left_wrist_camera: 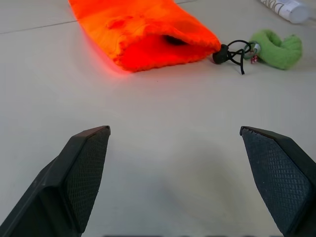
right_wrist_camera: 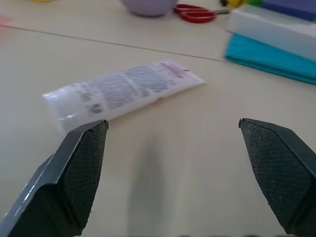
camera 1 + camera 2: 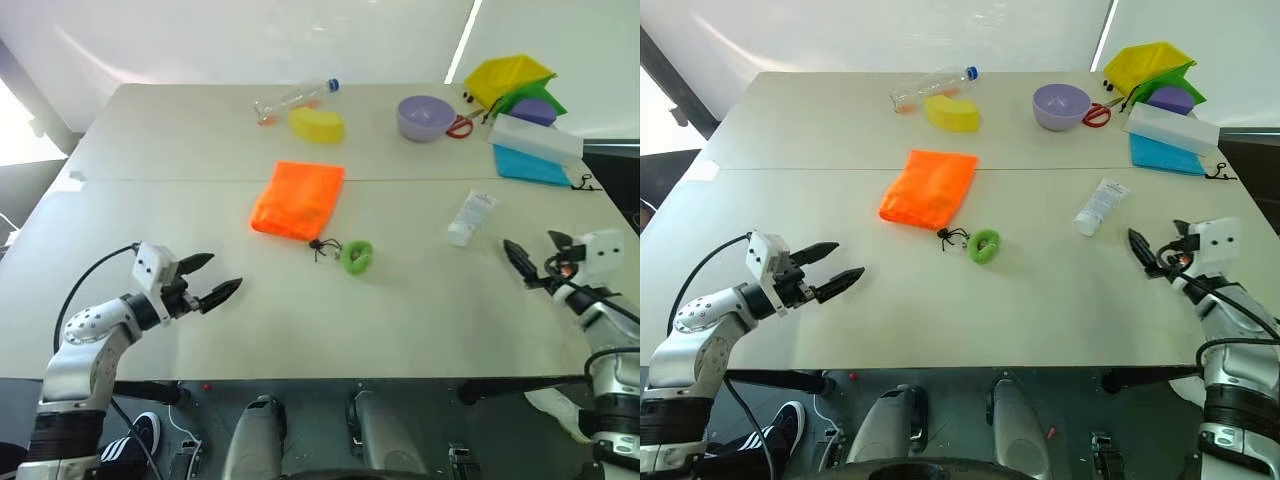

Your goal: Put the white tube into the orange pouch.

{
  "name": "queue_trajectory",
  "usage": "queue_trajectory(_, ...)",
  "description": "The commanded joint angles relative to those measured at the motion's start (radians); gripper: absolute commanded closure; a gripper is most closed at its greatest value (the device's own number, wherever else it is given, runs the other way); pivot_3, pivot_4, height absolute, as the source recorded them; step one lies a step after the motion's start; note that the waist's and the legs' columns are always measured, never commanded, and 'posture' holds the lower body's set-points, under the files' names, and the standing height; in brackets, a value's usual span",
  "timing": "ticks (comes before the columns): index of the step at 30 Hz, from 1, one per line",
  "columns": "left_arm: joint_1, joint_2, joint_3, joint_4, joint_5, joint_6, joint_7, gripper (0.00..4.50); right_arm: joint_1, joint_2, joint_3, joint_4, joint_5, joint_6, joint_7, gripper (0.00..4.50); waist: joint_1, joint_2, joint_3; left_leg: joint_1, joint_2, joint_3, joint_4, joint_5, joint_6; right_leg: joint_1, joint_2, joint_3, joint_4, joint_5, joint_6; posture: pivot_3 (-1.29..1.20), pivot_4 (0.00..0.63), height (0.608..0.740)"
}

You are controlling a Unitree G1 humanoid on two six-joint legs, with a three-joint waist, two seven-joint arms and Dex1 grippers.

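Note:
The orange pouch (image 3: 298, 200) lies flat mid-table, its mouth toward me, with a black cord leading to a green ring (image 3: 357, 256). The white tube (image 3: 471, 217) lies to the right of it, cap end toward me. My left gripper (image 3: 225, 271) hovers open near the table's front left, pointing at the pouch's mouth (image 1: 170, 42), well short of it. My right gripper (image 3: 527, 250) stands open at the front right. In the right wrist view the tube (image 2: 123, 91) lies crosswise just beyond the open gripper (image 2: 173, 123), untouched.
Along the back stand a clear bottle (image 3: 295, 98), a yellow sponge lump (image 3: 317, 124), a purple bowl (image 3: 425, 117) and red scissors (image 3: 460, 127). At the back right are a yellow bag (image 3: 508, 78) and a long white box (image 3: 535, 138) on a blue sheet (image 3: 530, 165).

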Motion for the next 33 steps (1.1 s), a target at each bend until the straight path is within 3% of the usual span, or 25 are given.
queue_trajectory(1, 0.003, -0.003, 0.008, -0.032, -0.010, -0.030, -0.005, 0.00, -0.002, -0.016, -0.023, 0.017, -0.008, -0.041, -0.005, 0.06, -0.001, 0.000, 0.000, 0.000, 0.000, 0.000, 0.000, 0.000, 0.000, 0.000, 0.000, 0.000, 0.000, 0.000, 0.000, 0.00, 0.150, 0.740)
queue_trajectory(22, -0.101, -0.035, -0.008, 0.093, 0.050, -0.184, -0.006, 0.00, -0.025, -0.011, 0.017, 0.011, -0.034, -0.092, 0.006, 0.06, 0.002, 0.000, 0.000, 0.000, 0.000, 0.000, 0.000, 0.000, 0.000, 0.000, 0.000, 0.000, 0.000, 0.000, 0.000, 0.00, 0.150, 0.740)
queue_trajectory(28, -0.194, -0.061, -0.050, 0.178, 0.122, -0.273, 0.030, 0.00, -0.002, 0.009, 0.059, -0.126, 0.011, -0.054, 0.070, 0.06, 0.002, 0.000, 0.000, 0.000, 0.000, 0.000, 0.000, 0.000, 0.000, 0.000, 0.001, 0.000, 0.000, 0.000, 0.000, 0.00, 0.150, 0.740)
queue_trajectory(33, -0.299, -0.072, -0.094, 0.308, 0.226, -0.394, 0.076, 0.00, 0.062, 0.030, 0.141, -0.353, 0.091, -0.003, 0.177, 0.06, 0.006, 0.000, 0.000, 0.000, 0.000, -0.001, 0.000, 0.000, 0.000, 0.000, 0.002, 0.000, 0.000, 0.000, 0.001, 0.00, 0.150, 0.740)
